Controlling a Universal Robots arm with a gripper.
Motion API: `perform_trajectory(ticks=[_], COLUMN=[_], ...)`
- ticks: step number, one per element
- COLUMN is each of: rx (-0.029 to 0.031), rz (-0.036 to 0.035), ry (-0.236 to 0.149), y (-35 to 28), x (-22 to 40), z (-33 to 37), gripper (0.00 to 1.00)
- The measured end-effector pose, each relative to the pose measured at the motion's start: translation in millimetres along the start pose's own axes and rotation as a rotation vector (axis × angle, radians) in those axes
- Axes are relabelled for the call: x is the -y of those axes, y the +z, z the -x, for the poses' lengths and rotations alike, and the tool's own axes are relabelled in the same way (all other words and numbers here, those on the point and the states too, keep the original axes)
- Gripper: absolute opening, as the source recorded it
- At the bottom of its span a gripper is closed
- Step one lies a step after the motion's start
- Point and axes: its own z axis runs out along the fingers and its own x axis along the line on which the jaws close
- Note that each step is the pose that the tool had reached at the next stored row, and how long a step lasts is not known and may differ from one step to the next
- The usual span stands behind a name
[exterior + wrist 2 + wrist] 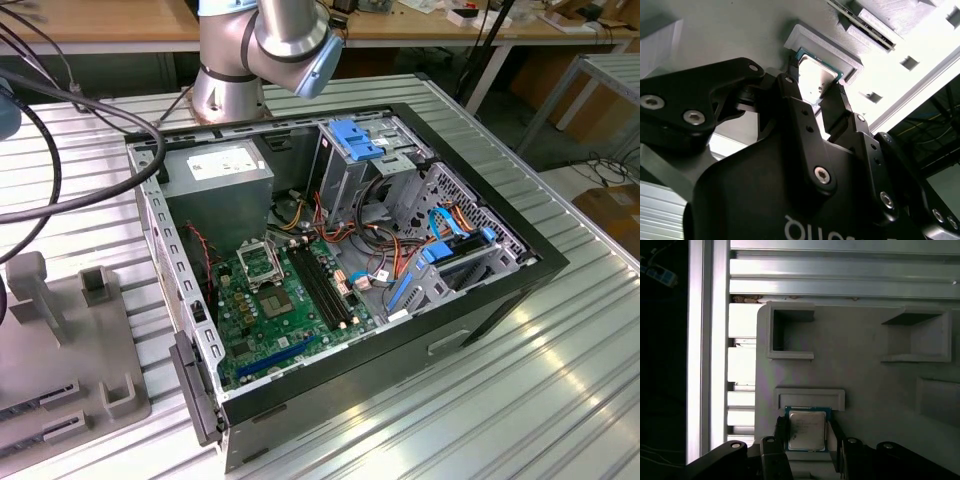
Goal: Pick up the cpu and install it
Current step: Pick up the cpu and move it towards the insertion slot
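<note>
Plainly, claw [807, 425] straddles cpu [807, 432] in grey tray [865, 385]; grip cannot be told.

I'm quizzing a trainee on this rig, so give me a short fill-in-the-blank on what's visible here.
1. The gripper is down at the ___.
2. That chip sits on a tray coloured ___.
3. The motherboard inside the open computer case is ___.
Missing words: cpu; grey; green.
</note>
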Motion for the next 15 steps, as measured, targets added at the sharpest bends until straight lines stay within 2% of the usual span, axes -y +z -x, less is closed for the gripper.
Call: perform_trajectory(ticks=[15], rx=[-0.0001], rz=[0.0000], ry=[-0.001], y=[1.6], x=[0.0], z=[0.1], gripper=[0.46])
